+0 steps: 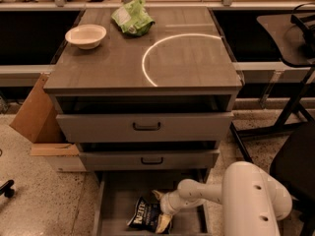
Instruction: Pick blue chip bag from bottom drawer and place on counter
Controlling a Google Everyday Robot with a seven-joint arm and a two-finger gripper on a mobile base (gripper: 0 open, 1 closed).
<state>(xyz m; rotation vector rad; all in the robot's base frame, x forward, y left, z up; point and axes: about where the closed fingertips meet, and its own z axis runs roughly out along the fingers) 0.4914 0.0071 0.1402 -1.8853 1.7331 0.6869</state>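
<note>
The blue chip bag (146, 215) lies flat on the floor of the bottom drawer (115, 200), which is pulled out, toward its front and near centre. The gripper (161, 210) sits low inside the drawer at the bag's right edge, touching or nearly touching it. It is open, not closed on the bag but merely set against it. The arm (206, 193) reaches in from the right, passing just under the front of the middle drawer (147, 160). We judge the grasp to be not yet made, so the main risks follow from that. The glossy film may slip out if only the edge is pinched. A straight vertical lift may drive the bag or wrist against the overhanging middle drawer. The counter (187, 58) above carries a bowl (86, 36) and a green bag (133, 17) at the rear left, so a release there could disturb them.
</note>
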